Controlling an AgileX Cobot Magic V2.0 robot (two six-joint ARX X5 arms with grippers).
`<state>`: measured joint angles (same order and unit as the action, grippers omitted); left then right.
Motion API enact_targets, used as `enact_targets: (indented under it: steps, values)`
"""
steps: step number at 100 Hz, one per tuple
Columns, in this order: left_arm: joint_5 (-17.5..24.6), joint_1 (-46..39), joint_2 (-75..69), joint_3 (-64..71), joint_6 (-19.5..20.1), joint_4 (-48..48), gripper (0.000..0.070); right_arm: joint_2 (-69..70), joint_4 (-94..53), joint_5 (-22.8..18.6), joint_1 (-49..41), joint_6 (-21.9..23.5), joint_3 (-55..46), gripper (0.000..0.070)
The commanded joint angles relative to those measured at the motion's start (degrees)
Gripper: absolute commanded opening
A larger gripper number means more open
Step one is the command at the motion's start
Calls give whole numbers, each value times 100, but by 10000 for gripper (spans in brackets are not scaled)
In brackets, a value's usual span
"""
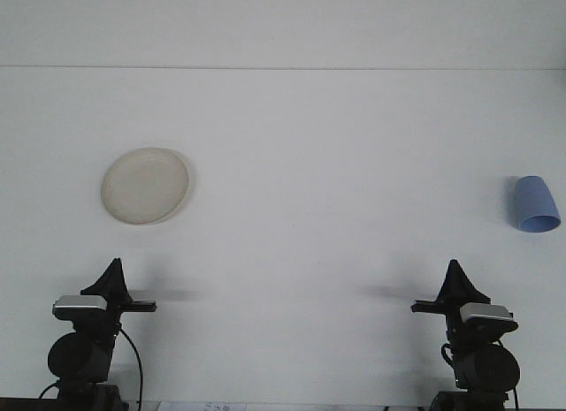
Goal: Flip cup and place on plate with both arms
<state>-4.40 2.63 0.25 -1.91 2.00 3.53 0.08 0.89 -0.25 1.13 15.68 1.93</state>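
1. White table (318,190) fills almost the whole view, plain and matte.
2. A thin seam (283,68) runs straight across near the top edge.
3. Pale wall (283,26) rises behind that seam, same white tone.

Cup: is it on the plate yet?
No, the blue cup sits on the bare table at far right, well apart from the plate on the left.

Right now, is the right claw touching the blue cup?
Apart. The front view shows bare table between the right claw and the blue cup, which sits farther back near the right edge.
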Motion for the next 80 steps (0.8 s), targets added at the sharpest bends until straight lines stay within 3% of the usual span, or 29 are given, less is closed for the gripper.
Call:
enact_targets:
  steps: [1,11,27,32,42,46,80]
  values:
    - [-9,-11,-7,111,-28,90,13,26,-68,243,2,356,435,3]
    - [-9,-11,-7,111,-31,87,13,374,-487,656,2,234,1180,3]
    - [-9,-11,-7,111,-28,87,12,1386,-1034,699,2,-562,2553,28]
    - [-9,-11,-7,111,-28,87,13,1725,-1237,708,2,-767,2975,132]
    - [-9,-11,-7,111,-28,87,12,2315,-1655,898,2,-892,3641,493]
    - [-9,-11,-7,111,-28,90,12,2542,-1845,1019,2,-960,3840,562]
    - [-9,-11,-7,111,-28,87,13,3818,-2197,1821,330,-1738,4103,560]
